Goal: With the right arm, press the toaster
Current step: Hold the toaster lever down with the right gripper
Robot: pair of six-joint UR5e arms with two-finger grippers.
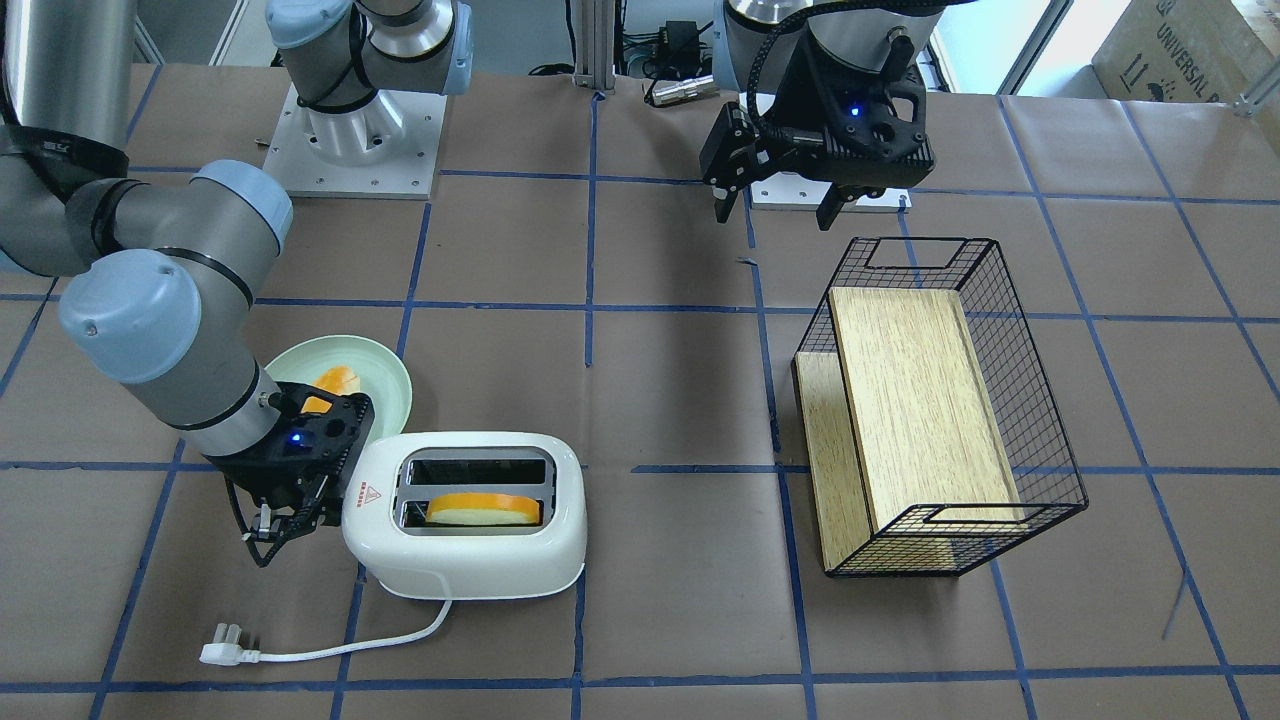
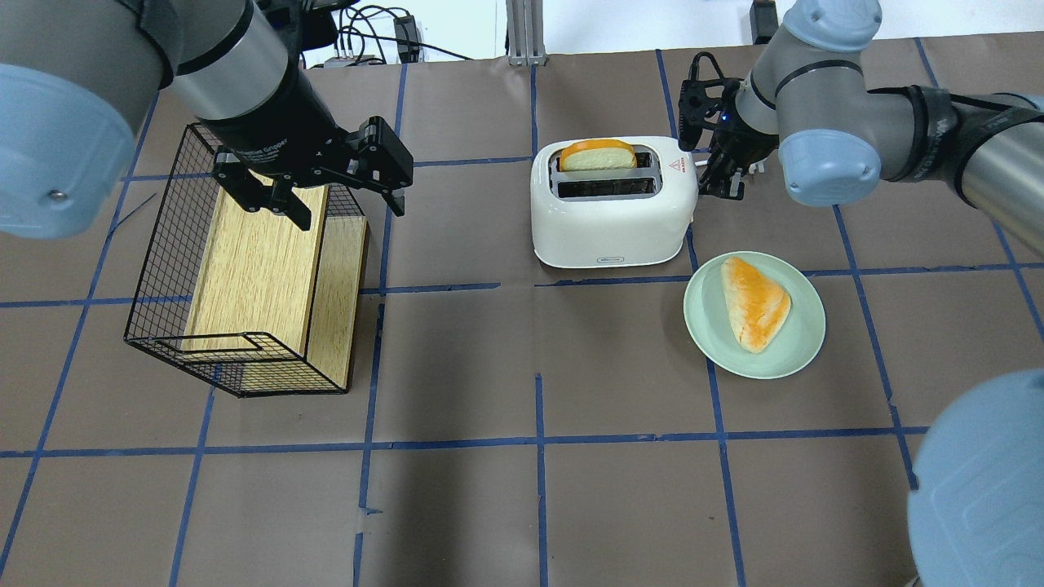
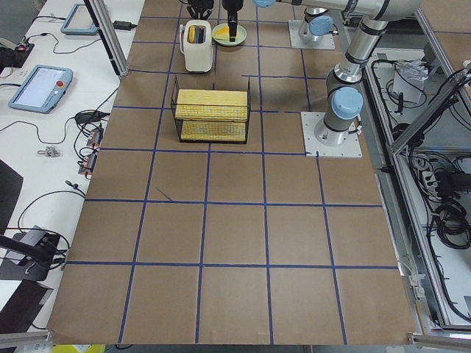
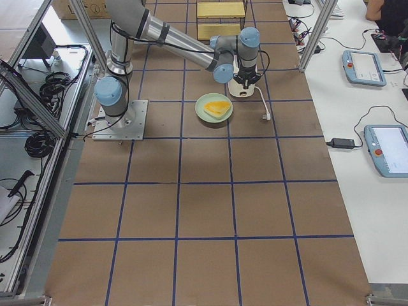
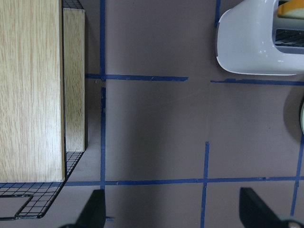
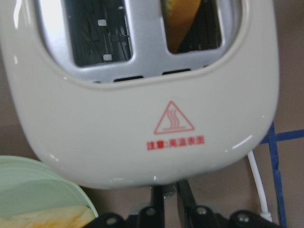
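The glossy white toaster (image 1: 470, 570) stands on the table, and it also shows in the overhead view (image 2: 612, 232). An orange-crusted bread slice (image 1: 485, 508) sticks up from one slot; the other slot is empty. My right gripper (image 1: 275, 530) hangs at the toaster's end with the red triangle sticker (image 6: 173, 118). In the right wrist view its fingers (image 6: 186, 195) are together just below the toaster's end (image 6: 142, 142), so the gripper (image 6: 167, 195) is shut. I cannot make out the lever knob. My left gripper (image 2: 326, 200) is open and empty above the table beside the wire basket (image 2: 155, 269).
A pale green plate (image 2: 710, 334) with a piece of bread (image 2: 757, 303) lies beside the toaster, near my right arm. The white cord and plug (image 1: 222, 655) trail from the toaster. The black wire basket (image 1: 1040, 400) holds two wooden boards (image 1: 920, 400).
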